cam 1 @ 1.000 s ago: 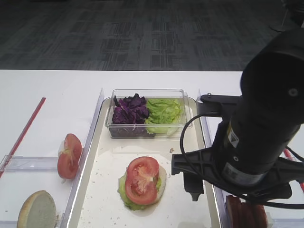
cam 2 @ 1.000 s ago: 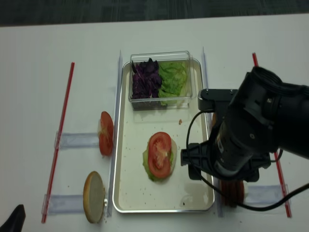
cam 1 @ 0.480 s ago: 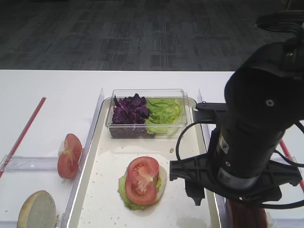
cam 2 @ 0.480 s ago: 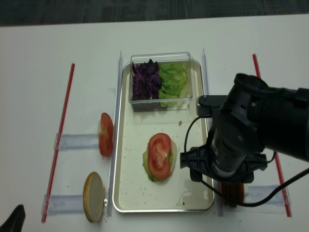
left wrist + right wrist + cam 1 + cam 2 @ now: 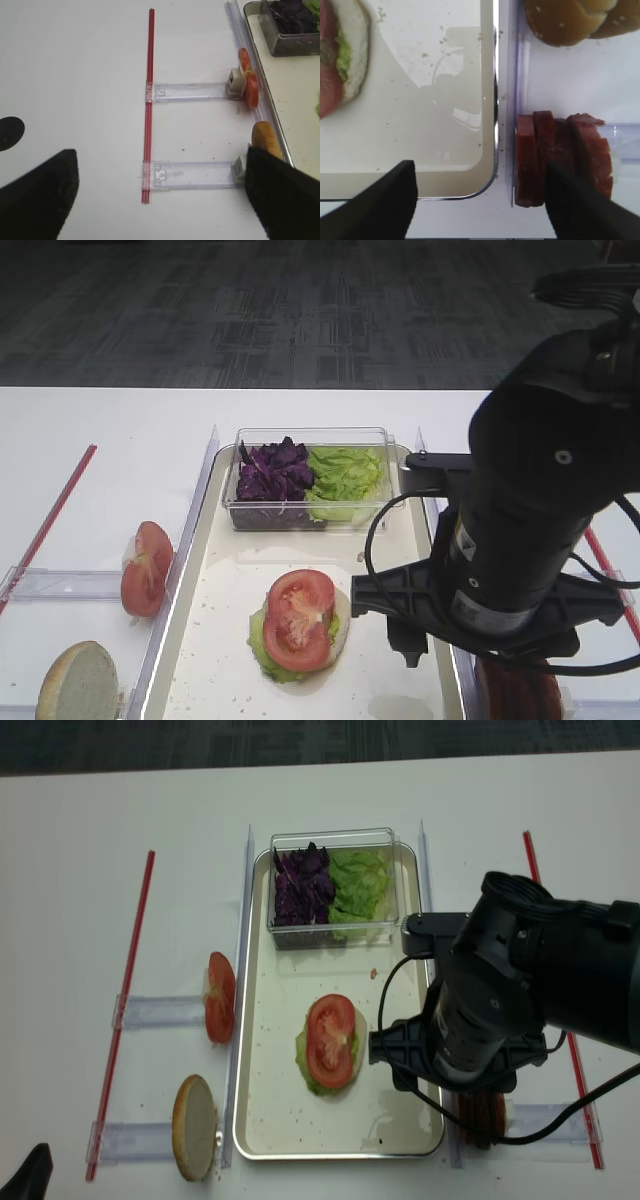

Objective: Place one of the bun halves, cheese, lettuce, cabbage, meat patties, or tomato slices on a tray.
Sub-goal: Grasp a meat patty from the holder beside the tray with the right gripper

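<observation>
The right gripper has been sliding toward the meat patties standing just outside the tray; its jaws are narrowing yet open and empty, so a pickup looks close.

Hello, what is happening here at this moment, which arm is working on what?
The right gripper hangs with open jaws over the tray's corner, beside the upright meat patties in their holder; it holds nothing. On the tray a bun half with lettuce and a tomato slice is already stacked. The left gripper waits open over the bare table, far from the food.
</observation>
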Action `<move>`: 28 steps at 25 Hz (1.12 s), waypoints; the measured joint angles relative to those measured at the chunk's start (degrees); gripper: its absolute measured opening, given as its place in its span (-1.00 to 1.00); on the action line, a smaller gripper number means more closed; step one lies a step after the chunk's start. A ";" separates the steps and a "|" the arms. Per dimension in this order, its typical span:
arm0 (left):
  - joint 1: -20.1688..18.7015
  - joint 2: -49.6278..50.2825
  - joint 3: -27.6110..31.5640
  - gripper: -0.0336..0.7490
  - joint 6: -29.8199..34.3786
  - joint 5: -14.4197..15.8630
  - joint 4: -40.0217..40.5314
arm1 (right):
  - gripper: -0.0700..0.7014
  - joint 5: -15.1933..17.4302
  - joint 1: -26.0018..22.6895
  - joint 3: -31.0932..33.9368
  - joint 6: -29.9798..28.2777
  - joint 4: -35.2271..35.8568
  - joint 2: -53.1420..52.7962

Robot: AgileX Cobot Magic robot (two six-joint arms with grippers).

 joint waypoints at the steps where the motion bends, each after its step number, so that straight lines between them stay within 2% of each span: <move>1: 0.00 0.00 0.00 0.67 0.00 0.00 0.00 | 0.61 0.00 0.00 0.00 -0.18 0.00 -0.01; 4: 0.00 0.00 0.00 0.67 0.00 0.00 0.00 | 0.61 -0.49 0.00 0.15 -1.11 0.51 0.75; 8: 0.00 0.00 0.00 0.67 0.00 0.00 0.00 | 0.61 -3.40 0.00 3.18 -1.42 2.22 1.39; 13: 0.00 0.00 0.00 0.67 0.00 0.00 0.00 | 0.55 -4.91 0.00 4.91 -1.58 2.33 1.19; 18: 0.00 0.00 0.00 0.67 0.00 0.00 0.00 | 0.46 -5.42 0.00 4.96 -1.58 2.33 1.19; 28: 0.00 0.00 0.00 0.67 0.00 0.00 0.00 | 0.15 -5.24 0.00 5.22 -1.09 1.11 1.19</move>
